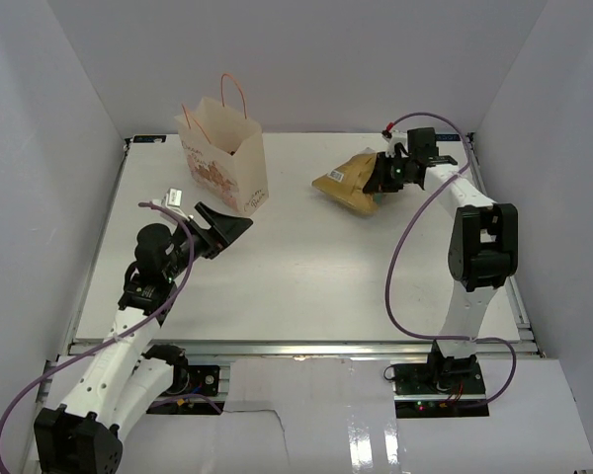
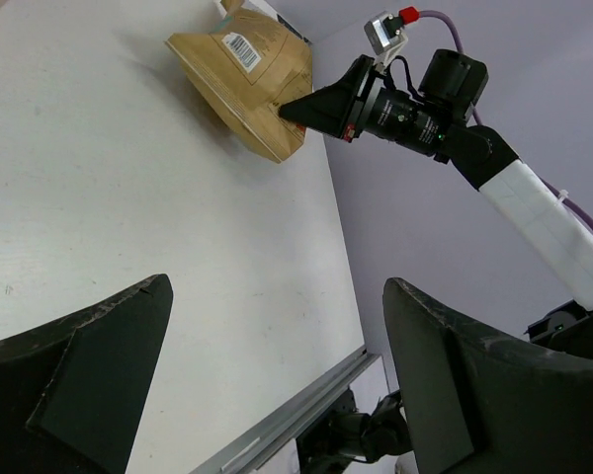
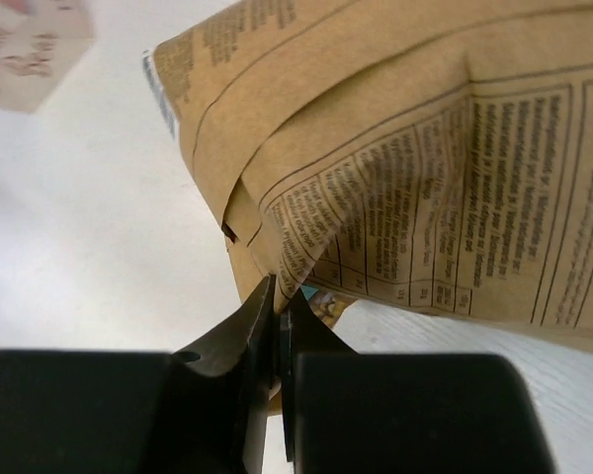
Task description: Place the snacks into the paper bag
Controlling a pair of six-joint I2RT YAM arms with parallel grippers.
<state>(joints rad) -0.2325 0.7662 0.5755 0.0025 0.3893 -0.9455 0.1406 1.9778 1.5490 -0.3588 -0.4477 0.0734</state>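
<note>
your right gripper (image 1: 381, 176) is clamped on the chip bag (image 1: 344, 181) at two o'clock, not yet bagged. paper bag (image 1: 227, 163) stands at eleven; left gripper (image 1: 224, 223) gapes beside it. no small packets show, probably already inside.

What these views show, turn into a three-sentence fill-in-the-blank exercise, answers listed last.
1. The right end effector is ____ on the edge of the chip bag.
2. The left end effector is ____, with nothing between its fingers.
3. The paper bag stands ____, its mouth facing up.

Answers: shut; open; upright
</note>
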